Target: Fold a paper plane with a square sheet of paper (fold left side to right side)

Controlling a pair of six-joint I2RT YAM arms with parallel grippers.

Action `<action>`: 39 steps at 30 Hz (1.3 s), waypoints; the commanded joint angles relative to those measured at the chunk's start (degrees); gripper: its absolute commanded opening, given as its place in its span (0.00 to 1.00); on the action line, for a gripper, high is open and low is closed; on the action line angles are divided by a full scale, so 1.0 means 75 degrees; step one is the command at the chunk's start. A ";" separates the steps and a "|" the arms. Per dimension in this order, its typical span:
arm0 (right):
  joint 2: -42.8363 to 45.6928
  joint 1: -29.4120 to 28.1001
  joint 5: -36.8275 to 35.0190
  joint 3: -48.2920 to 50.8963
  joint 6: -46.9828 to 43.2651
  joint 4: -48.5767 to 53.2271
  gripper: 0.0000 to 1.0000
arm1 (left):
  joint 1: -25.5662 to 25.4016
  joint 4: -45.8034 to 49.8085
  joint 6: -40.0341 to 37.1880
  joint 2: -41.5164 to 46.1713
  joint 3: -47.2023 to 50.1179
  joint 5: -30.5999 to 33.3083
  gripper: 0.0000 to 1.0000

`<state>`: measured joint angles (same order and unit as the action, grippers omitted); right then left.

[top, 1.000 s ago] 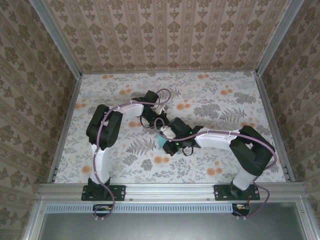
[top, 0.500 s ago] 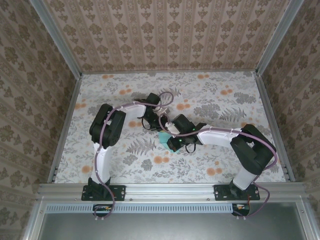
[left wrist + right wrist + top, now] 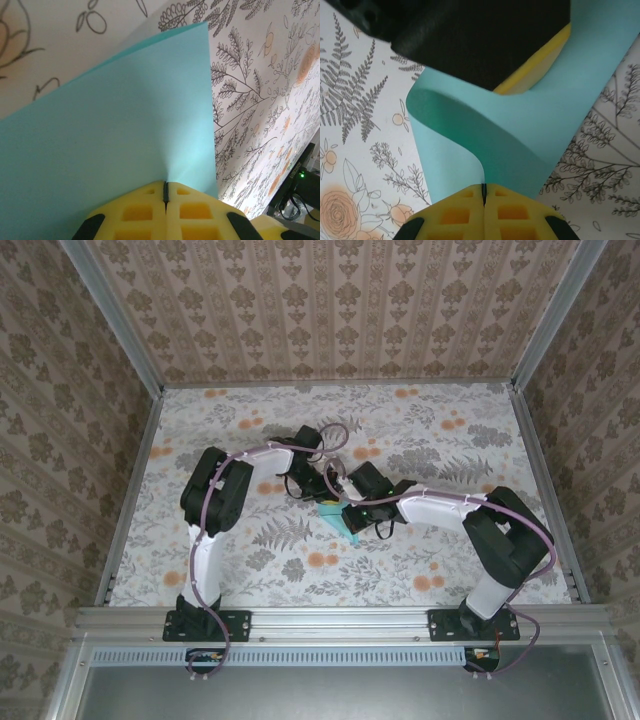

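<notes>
- My left gripper (image 3: pixel 165 194) just finished pinching shut on the square sheet of paper (image 3: pixel 115 125) fanning out ahead of it.
- My right gripper (image 3: pixel 483 193) stays clamped; the sheet curls ahead of it, so I judge folding underway.

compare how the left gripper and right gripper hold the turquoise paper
At the left gripper the paper runs out flat; at the right gripper it curls into a bend. The left gripper pinches close to a side edge; the right gripper pinches nearer mid-width. Both are shut on the paper.
</notes>
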<state>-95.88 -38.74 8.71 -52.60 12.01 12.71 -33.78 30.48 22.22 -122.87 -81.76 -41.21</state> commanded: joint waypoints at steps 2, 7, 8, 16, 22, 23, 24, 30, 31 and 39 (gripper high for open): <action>-0.0242 0.0055 -0.0295 -0.0240 -0.0024 0.0283 0.00 | -0.0090 0.0225 -0.0207 -0.0300 -0.0097 0.0255 0.05; -0.0293 0.0056 -0.0384 -0.0208 -0.0055 0.0319 0.00 | -0.0101 0.0225 -0.0208 -0.0305 -0.0106 0.0257 0.05; -0.0299 0.0068 -0.0407 -0.0205 -0.0034 0.0310 0.00 | -0.0101 0.0208 -0.0200 -0.0305 -0.0103 0.0248 0.04; -0.0353 0.0101 -0.0504 -0.0182 0.0038 0.0274 0.00 | -0.0101 0.0213 -0.0192 -0.0317 -0.0104 0.0266 0.04; -0.0384 0.0119 -0.0540 -0.0193 0.0063 0.0253 0.00 | -0.0101 0.0205 -0.0190 -0.0328 -0.0081 0.0286 0.04; -0.0387 0.0126 -0.0549 -0.0192 0.0052 0.0273 0.00 | -0.0108 0.0202 -0.0197 -0.0323 -0.0075 0.0279 0.04; -0.0400 0.0126 -0.0558 -0.0202 0.0051 0.0286 0.00 | -0.0113 0.0202 -0.0191 -0.0317 -0.0075 0.0287 0.04; -0.0474 0.0126 -0.0610 -0.0209 0.0069 0.0280 0.00 | -0.0113 0.0202 -0.0195 -0.0316 -0.0077 0.0300 0.04; -0.0482 0.0126 -0.0621 -0.0224 0.0073 0.0286 0.00 | -0.0113 0.0198 -0.0189 -0.0314 -0.0072 0.0302 0.04; -0.0445 0.0127 -0.0703 -0.0220 0.0102 0.0239 0.00 | -0.0113 0.0202 -0.0179 -0.0328 -0.0077 0.0305 0.04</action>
<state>-98.65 -38.11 4.82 -53.28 12.21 13.54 -34.09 30.46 22.22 -123.00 -82.02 -41.17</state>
